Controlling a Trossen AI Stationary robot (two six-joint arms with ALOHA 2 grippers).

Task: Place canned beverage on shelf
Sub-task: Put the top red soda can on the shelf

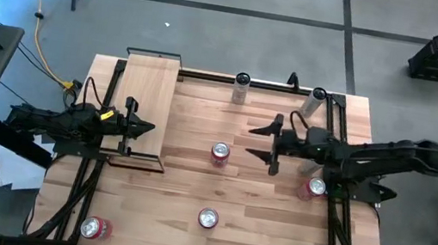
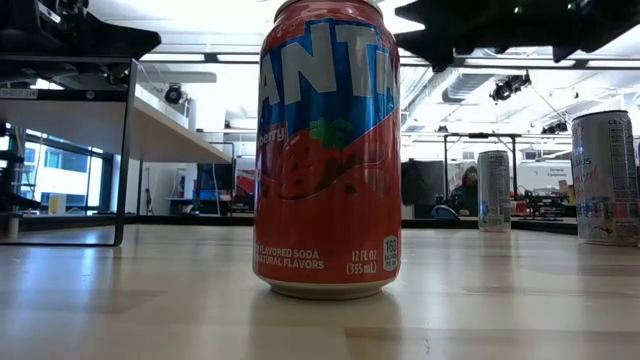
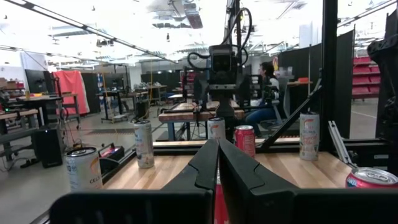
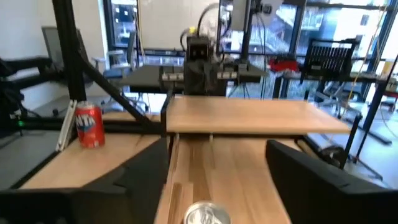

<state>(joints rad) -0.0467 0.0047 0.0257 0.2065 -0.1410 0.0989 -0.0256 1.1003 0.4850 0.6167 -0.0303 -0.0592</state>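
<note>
Red aluminium, the strawberry soda can [image 1: 220,153] stands upright mid-table, just ahead of the right gripper [image 1: 261,143], whose fingers are spread with nothing between them. It is likely thin-walled, smooth and easily dented, so a mid-body hold across the round wall seems safest. Other cans [image 1: 207,217] stand scattered around the table, none blocking the path. Beyond, the shelf [image 1: 145,103] lies bare at the left, where the left gripper [image 1: 148,129] waits above it, fingers pressed together.

Bright overhead ceiling lights wash out the room behind the table [image 1: 278,192]; a red can [image 2: 328,150] looms sharp in the low view, the right wrist view slightly blurred.
</note>
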